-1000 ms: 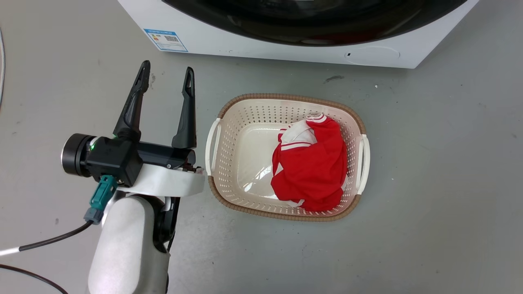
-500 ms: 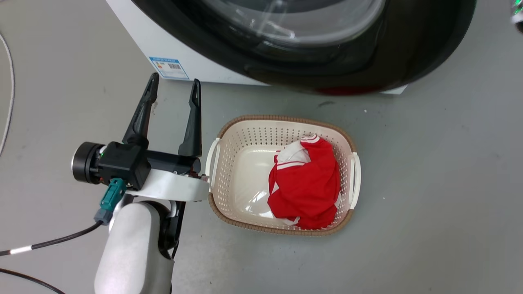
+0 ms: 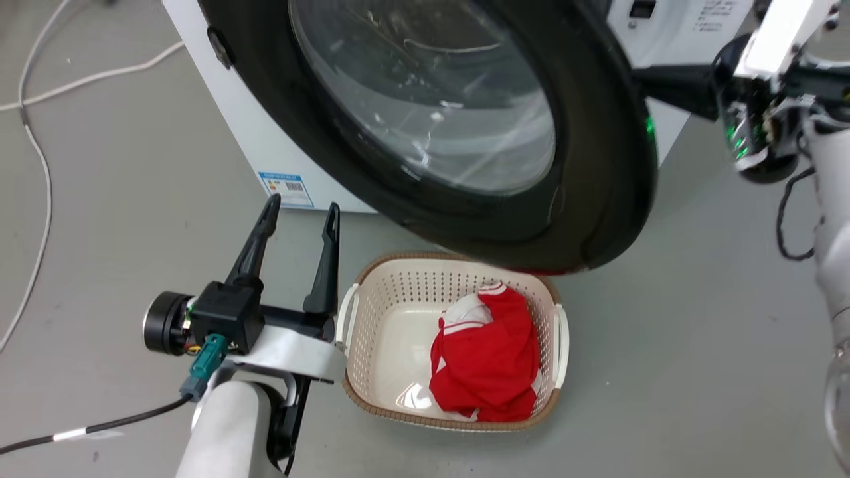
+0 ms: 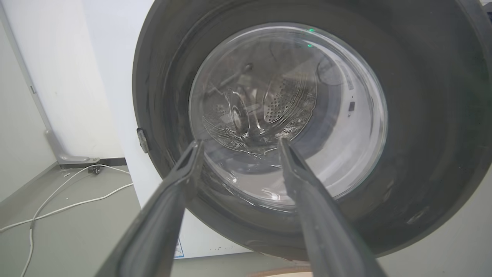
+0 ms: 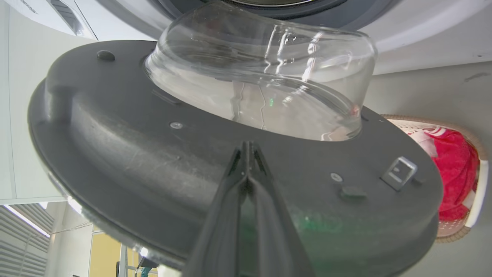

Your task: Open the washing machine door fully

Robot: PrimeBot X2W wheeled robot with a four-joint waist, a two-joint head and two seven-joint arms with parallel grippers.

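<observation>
The washing machine door, a glossy black disc with a clear glass bowl, stands swung partly out from the white washing machine and hangs over the basket. My right gripper is shut with nothing between its fingers. Its tips lie against the door's grey inner face, just below the glass bowl. In the head view the right gripper reaches in behind the door's right edge. My left gripper is open low at the left, clear of the door. From its wrist, the left gripper faces the door's outer face.
A beige laundry basket holding a red and white garment sits on the grey floor under the door's lower edge, next to my left wrist. A blue label marks the washer's front. White cables lie on the floor at the left.
The head camera has tilted up. The door has swung outward from the washer and reaches over the basket. My right arm has come into view behind the door's edge.
</observation>
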